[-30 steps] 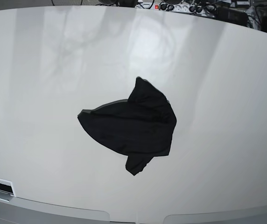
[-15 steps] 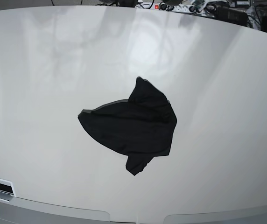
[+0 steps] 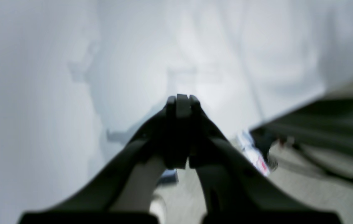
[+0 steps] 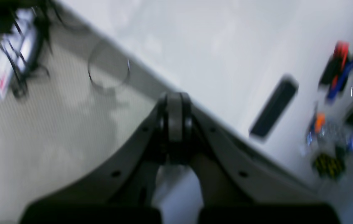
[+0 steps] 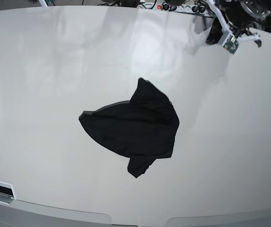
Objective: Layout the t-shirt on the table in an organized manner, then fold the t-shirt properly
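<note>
Two claws, both closed on nothing: the left claw [image 3: 179,99] shows its tips pressed together above the white surface [image 5: 40,94], and the right claw [image 4: 174,99] is likewise pinched shut, hanging over the surface's edge with the floor [image 4: 39,130] below. One black t-shirt [image 5: 135,127] lies crumpled near the middle of the surface, well apart from the left arm [image 5: 235,21], which seems, though partly cropped, to sit at the far right corner

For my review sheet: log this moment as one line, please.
t-shirt: crumpled, mid-table, untouched | left gripper: jaws shut, empty | right gripper: jaws shut, empty | layout: not begun
</note>
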Controlling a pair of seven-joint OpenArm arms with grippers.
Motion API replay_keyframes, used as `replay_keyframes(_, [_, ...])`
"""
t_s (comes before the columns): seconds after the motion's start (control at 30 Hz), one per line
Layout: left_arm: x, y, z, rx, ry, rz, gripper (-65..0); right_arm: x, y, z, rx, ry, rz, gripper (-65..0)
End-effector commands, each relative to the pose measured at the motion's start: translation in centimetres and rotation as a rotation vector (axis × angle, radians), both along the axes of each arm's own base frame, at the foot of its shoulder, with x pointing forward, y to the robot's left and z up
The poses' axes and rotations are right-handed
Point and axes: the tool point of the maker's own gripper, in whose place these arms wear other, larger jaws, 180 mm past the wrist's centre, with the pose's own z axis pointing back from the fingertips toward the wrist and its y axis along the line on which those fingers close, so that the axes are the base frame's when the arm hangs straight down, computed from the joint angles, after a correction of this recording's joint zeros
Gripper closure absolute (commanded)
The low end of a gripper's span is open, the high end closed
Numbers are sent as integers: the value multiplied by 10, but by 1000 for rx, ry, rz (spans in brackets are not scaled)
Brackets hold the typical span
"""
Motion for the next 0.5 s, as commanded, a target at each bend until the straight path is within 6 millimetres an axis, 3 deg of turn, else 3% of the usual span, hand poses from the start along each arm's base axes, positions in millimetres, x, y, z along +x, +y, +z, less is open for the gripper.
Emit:
replay_keyframes(0.0, [17,-5,14,-33,-65,1,0,22,4,8,16,-80,21,0])
replay_keyframes(0.13, [53,-7,31,-45,-176,8,0,80,33,18,158,-219,97,0])
replay_keyframes(0.3, [77,-10,47,-53,-252,-14,0,132,58,40,279,-352,182,0])
replay_keyframes(0.47, [100,-21,67,-94,-350,-39,0,166,78,64,378,-455,235,0])
